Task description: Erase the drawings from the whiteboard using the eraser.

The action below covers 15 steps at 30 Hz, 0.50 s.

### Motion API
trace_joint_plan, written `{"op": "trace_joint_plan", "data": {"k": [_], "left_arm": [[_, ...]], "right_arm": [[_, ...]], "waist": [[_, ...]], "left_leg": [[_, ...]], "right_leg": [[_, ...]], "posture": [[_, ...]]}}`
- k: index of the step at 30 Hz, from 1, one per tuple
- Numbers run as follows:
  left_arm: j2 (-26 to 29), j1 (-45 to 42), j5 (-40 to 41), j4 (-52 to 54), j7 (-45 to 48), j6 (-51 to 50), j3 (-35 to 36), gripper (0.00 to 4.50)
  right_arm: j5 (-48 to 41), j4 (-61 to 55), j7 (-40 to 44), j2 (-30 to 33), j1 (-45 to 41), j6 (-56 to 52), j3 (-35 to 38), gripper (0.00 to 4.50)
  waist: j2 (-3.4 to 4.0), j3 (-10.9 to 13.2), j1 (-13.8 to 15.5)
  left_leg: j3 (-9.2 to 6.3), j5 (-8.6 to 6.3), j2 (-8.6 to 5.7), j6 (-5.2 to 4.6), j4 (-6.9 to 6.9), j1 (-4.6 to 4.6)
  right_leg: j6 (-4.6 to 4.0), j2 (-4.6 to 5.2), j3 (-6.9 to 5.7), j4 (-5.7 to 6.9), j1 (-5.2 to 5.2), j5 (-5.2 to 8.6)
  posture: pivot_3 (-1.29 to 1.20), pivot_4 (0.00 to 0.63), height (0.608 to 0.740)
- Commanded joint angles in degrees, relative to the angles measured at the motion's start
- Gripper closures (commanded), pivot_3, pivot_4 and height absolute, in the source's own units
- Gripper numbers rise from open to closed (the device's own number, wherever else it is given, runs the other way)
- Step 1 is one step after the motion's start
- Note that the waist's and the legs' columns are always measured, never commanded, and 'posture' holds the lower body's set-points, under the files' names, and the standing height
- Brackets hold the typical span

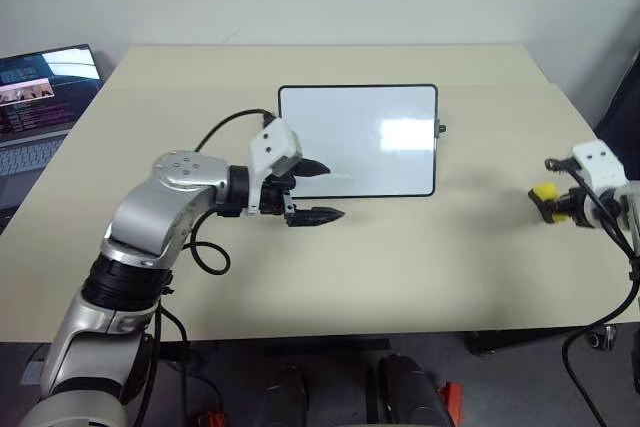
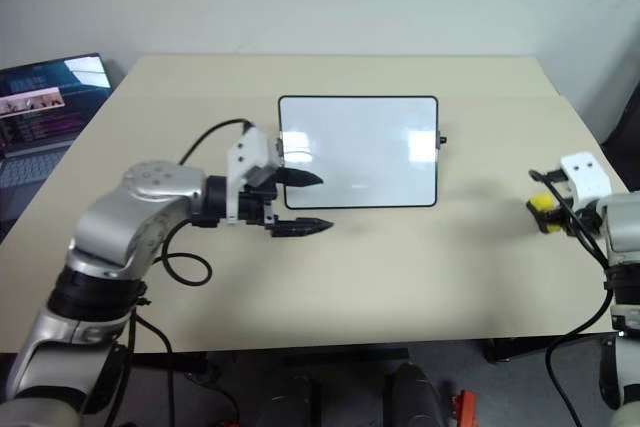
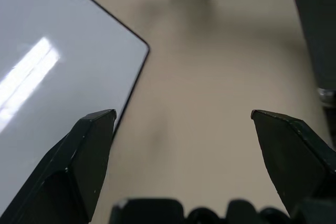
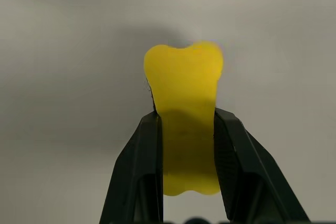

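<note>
The glossy white rectangular whiteboard with a thin black frame (image 1: 357, 140) stands tilted mid-counter, wiped clean. The left end effector (image 1: 318, 190) hangs open at its near left corner, one finger over the frame. Well apart, near the beige counter (image 1: 420, 257)'s right edge, the right end effector (image 1: 553, 204) pinches the small yellow eraser block (image 4: 185, 114).

Laptop (image 1: 40, 107) cut by frame edge
</note>
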State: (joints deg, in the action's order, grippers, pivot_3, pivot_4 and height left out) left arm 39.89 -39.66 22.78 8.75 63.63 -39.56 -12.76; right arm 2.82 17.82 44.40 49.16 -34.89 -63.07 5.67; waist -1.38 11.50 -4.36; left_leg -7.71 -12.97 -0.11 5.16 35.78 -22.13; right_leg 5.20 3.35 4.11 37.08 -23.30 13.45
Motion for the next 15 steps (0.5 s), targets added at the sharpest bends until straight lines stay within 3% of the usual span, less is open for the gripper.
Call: {"op": "trace_joint_plan", "data": {"k": [1,14,15], "left_arm": [[-0.7,-1.3,-0.1,0.0,1.7,1.2,-0.7,0.0],[0.4,0.9,-0.5,0.4,2.2,2.9,0.4,0.0],[0.5,1.1,-0.4,0.5,2.1,2.9,0.5,0.0]], "right_arm": [[-1.5,0.7,-1.3,1.8,-1.2,0.8,1.4,3.54],[-2.5,3.6,-0.8,3.1,-2.4,3.8,-3.8,3.54],[-2.1,3.8,-1.0,3.3,-2.2,4.3,-4.2,3.19]], "waist": [[0.01,0.0,-0.4],[0.0,0.0,-0.4],[0.0,0.0,-0.4]], "left_leg": [[-0.01,0.0,0.0,0.0,0.0,0.0],[-0.03,0.0,0.0,0.0,0.0,-0.01],[-0.03,0.0,0.0,0.0,0.0,-0.02]], "right_leg": [[0.0,0.0,0.0,0.0,0.0,0.0],[0.05,0.0,-0.01,-0.02,0.0,0.02],[0.05,0.0,-0.01,-0.03,0.0,0.02]], "posture": [[0.0,0.15,0.74],[0.0,0.15,0.74],[0.0,0.15,0.74]]}}
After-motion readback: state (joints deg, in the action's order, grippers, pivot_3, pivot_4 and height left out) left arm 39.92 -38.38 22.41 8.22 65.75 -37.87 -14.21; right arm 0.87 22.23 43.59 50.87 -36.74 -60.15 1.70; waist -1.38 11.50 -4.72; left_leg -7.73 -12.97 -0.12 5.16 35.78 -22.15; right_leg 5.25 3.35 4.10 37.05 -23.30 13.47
